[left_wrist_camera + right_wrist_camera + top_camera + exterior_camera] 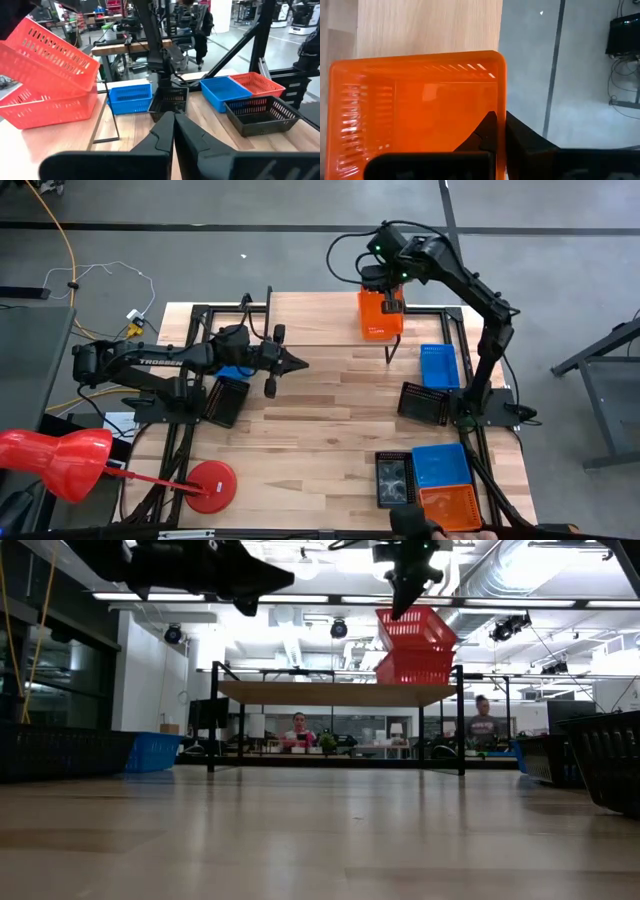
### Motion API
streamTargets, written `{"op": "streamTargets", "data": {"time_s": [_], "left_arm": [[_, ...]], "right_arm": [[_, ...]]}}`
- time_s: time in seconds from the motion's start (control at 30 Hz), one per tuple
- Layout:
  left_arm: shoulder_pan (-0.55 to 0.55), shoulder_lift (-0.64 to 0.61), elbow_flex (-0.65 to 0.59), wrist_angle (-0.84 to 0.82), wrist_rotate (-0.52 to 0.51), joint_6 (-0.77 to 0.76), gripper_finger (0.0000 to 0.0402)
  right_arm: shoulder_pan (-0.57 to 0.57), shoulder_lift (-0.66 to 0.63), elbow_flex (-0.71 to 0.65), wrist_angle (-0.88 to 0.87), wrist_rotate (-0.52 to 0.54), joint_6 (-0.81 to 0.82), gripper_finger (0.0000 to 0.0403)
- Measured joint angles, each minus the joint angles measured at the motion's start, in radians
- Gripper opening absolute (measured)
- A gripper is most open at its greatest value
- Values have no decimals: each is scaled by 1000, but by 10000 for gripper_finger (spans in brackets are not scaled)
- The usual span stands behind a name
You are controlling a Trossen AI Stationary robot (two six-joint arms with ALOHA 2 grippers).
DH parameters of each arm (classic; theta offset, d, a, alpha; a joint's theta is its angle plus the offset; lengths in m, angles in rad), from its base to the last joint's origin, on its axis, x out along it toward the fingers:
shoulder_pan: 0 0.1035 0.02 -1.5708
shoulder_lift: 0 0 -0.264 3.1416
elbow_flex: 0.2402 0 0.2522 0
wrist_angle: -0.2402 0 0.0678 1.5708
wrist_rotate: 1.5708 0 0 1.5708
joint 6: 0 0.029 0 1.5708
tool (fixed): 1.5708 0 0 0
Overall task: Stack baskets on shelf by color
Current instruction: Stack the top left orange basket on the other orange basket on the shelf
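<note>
My right gripper (pixel 405 585) is over the shelf (pixel 340 692) at the table's far edge and is shut on a red-orange basket (pixel 380 315). That basket (pixel 415 630) is tilted above a second red-orange basket (pixel 412 668), which stands on the shelf's right part. My left gripper (pixel 295 362) is shut and empty. It hovers above the middle of the table with its fingers (pixel 174 130) pointing toward the right side. My right gripper pinches the upper basket by one side wall (pixel 501 117), one finger inside the basket and one outside. The fingers come from above, pointing down. The basket hangs tilted, and its low end (pixel 87 82) is at the rim of the basket beneath; whether they touch I cannot tell.
A blue basket (pixel 438 365) and a black one (pixel 424 402) lie at the table's right. Black (pixel 393 478), blue (pixel 440 465) and red-orange (pixel 450 505) baskets sit at the near right corner. Blue (pixel 235 372) and black (pixel 225 400) baskets lie under the left arm. A red lamp base (pixel 210 485) is near left.
</note>
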Motion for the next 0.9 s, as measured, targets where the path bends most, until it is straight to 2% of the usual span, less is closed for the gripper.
{"op": "streamTargets", "data": {"time_s": [0.27, 0.63, 0.77, 0.9], "left_arm": [[0, 0, 0, 2, 0, 6, 0], [0, 0, 0, 2, -8, 22, 0], [0, 0, 0, 2, -12, 48, 1], [0, 0, 0, 2, -12, 48, 0]], "right_arm": [[-36, 0, 0, -38, -114, 74, 0], [-34, 0, -1, -42, -105, 123, 2], [-34, 0, -1, -41, -101, 141, 23], [-34, 0, -1, -37, -101, 155, 61]]}}
